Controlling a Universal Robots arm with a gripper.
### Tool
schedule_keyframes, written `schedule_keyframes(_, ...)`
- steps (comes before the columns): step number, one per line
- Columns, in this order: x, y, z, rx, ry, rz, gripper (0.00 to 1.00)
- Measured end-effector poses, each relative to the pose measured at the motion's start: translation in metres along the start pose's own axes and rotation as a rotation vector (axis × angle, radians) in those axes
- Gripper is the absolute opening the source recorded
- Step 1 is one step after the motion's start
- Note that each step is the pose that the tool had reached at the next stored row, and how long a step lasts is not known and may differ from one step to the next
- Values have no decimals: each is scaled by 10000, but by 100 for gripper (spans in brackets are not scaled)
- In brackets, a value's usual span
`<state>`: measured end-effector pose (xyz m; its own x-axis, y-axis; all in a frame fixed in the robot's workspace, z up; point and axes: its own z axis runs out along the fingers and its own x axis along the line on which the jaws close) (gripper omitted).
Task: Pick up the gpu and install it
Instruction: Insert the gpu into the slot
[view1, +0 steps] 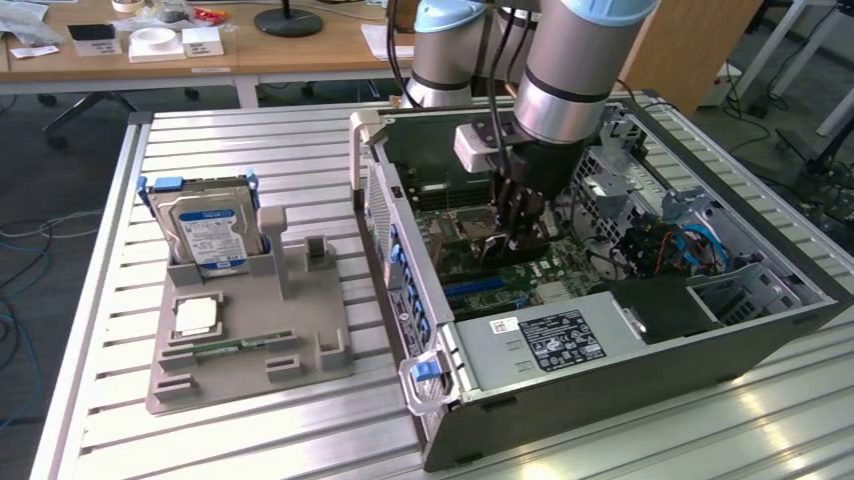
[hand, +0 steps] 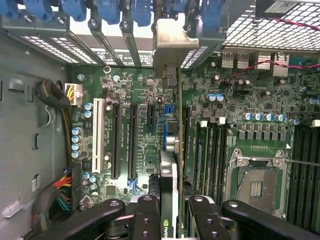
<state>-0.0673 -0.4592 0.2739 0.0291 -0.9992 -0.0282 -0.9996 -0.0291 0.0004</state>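
gripper (hand: 174, 212): closed on the gpu (hand: 170, 167) from both sides; the card is seen edge-on.
end bracket (hand: 172, 42): silver, close to the blue clips (hand: 110, 10).
motherboard (hand: 250, 130): green, under the card, with a white slot (hand: 98, 135), black slots (hand: 116, 140) and a CPU socket (hand: 256, 187).

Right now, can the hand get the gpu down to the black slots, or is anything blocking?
Probably yes. The hand, shut on the gpu, hangs inside the open case over the board. The black slots lie bare, and the cables sit off to one side by the case wall.
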Motion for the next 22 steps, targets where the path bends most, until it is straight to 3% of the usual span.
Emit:
schedule_keyframes(12,1,50,91,3,0,2,27)
schedule_keyframes(22,-7,69,104,4,0,1,27)
